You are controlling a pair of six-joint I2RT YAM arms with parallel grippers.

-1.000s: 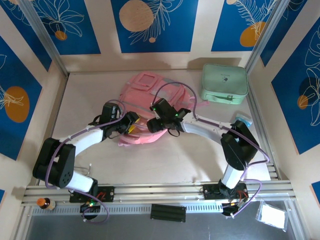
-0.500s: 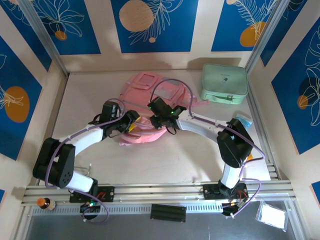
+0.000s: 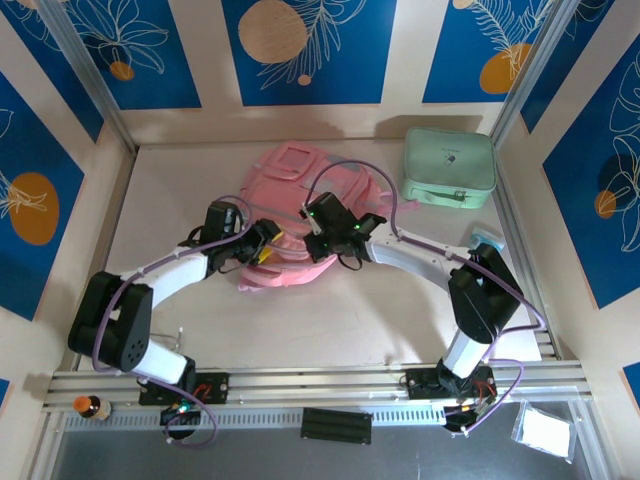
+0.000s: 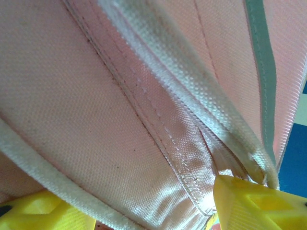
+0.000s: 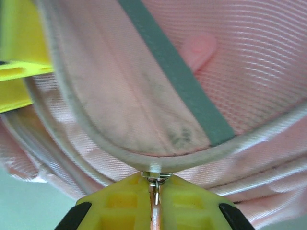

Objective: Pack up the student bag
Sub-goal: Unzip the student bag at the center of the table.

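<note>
Two grippers crowd the near edge of the student bag, mid-table: my right gripper pinches a zipper pull just right of my left gripper, which straddles a seam, grip unclear.

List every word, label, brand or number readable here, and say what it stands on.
No text can be read.
mint green case: one small dark mark on its lid, too small to read.
student bag: no print visible on its fabric.
</note>
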